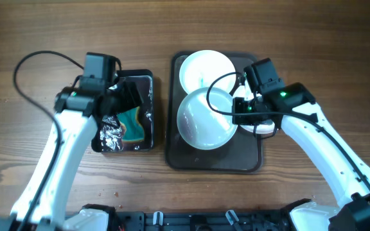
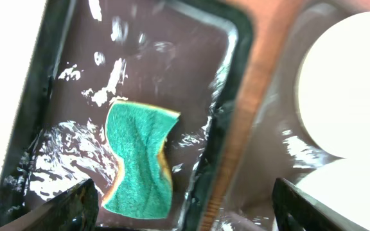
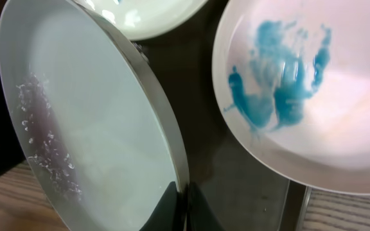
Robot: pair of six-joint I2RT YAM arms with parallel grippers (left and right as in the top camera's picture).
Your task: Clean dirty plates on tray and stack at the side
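My right gripper (image 1: pixel 238 110) (image 3: pixel 185 206) is shut on the rim of a white plate (image 1: pixel 203 120) (image 3: pixel 88 128) and holds it tilted above the brown tray (image 1: pixel 214 160); water drops cling to its face. A white plate smeared with blue (image 3: pixel 300 96) lies on the tray beside it, mostly under my right arm in the overhead view (image 1: pixel 266 127). A third white plate (image 1: pixel 204 69) (image 3: pixel 153 16) lies at the tray's far end. My left gripper (image 1: pixel 124 97) (image 2: pixel 188 212) is open above the black basin (image 1: pixel 153 83) (image 2: pixel 37 128), well above the green sponge (image 1: pixel 132 122) (image 2: pixel 139 160), not touching it.
The black basin holds shallow water and white soap suds at its near left corner. A strip of wooden table (image 1: pixel 161 115) separates the basin from the brown tray. Cables loop over the table behind both arms.
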